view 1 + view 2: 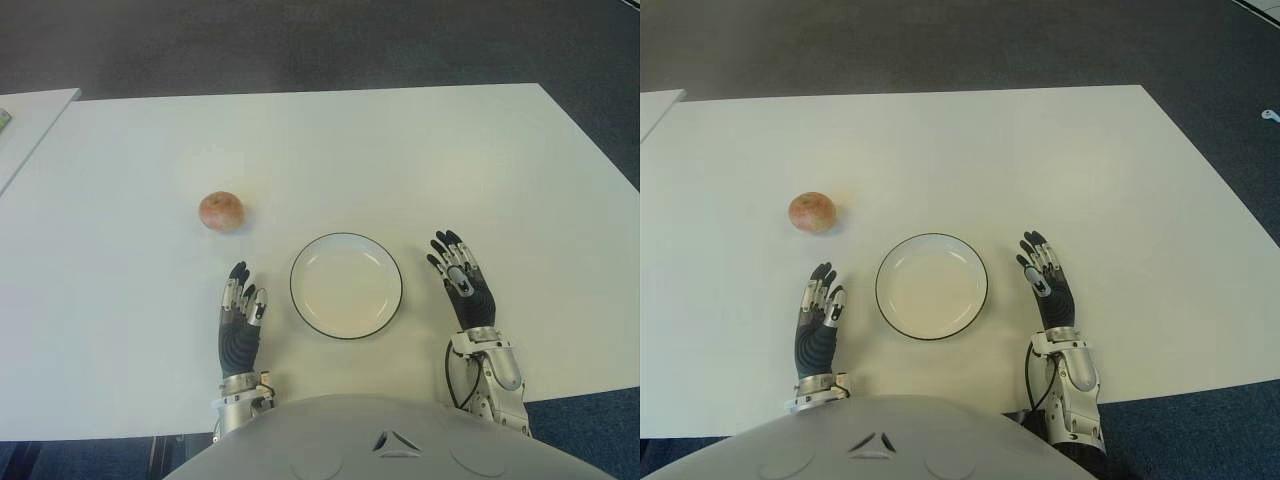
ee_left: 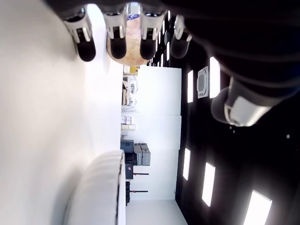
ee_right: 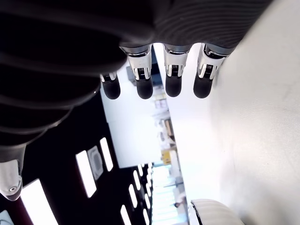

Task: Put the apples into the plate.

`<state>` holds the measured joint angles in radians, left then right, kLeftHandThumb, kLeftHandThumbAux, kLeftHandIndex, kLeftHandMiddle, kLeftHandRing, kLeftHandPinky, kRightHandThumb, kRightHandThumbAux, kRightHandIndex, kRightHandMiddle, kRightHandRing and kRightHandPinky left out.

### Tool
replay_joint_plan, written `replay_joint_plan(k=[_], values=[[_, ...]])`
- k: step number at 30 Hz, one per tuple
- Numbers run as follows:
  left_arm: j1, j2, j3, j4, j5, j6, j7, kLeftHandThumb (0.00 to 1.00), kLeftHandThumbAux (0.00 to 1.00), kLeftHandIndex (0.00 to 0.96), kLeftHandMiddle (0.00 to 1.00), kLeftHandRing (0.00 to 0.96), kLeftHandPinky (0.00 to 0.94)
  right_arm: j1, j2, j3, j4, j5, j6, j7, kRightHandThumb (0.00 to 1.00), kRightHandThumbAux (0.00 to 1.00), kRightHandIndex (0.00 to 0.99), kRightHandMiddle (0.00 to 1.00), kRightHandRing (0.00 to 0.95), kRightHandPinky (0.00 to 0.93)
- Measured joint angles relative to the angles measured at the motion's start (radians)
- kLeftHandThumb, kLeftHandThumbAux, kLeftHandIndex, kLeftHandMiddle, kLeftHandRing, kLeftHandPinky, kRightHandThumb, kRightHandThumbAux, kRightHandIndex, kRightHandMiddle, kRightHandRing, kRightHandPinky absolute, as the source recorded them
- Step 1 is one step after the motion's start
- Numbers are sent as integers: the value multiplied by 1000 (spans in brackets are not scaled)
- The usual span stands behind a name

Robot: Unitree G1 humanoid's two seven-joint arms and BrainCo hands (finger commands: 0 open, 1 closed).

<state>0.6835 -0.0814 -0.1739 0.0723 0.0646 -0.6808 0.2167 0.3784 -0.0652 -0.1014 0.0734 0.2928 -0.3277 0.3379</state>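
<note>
One apple is sitting on the white counter, left of centre in the left eye view, while the plate is lying empty lower down and right of it, near the middle of the frame. Apple and plate are well apart. The left hand is showing just left of the plate, below the apple and clear of it, with its fingers stretched out straight and holding nothing; in the left wrist view the apple is appearing just beyond the fingertips. The right hand is showing just right of the plate, fingers likewise extended and empty.

Probable risks: the apple is round and is resting free on a smooth surface, so a reach that is meeting it off-centre is likely to push it rolling toward the upper left of the frame, out of easy range. Fingers closing too early, or only over the top of the fruit, are likely to squeeze it out of the grasp. The plate is shallow, so a release from high up is risking the apple bouncing or rolling over the rim.

Appearance: the apple is pale reddish pink with yellowish patches, appearing whole and firm. Only one is visible.
</note>
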Motion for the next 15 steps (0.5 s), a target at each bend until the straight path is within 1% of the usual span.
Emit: replay_joint_plan(k=[15], values=[[0, 0, 1, 3, -16, -6, 0, 60, 468, 18, 0, 0, 0, 0, 0, 2, -1, 0, 2, -1, 82, 485, 6, 0, 0, 0]])
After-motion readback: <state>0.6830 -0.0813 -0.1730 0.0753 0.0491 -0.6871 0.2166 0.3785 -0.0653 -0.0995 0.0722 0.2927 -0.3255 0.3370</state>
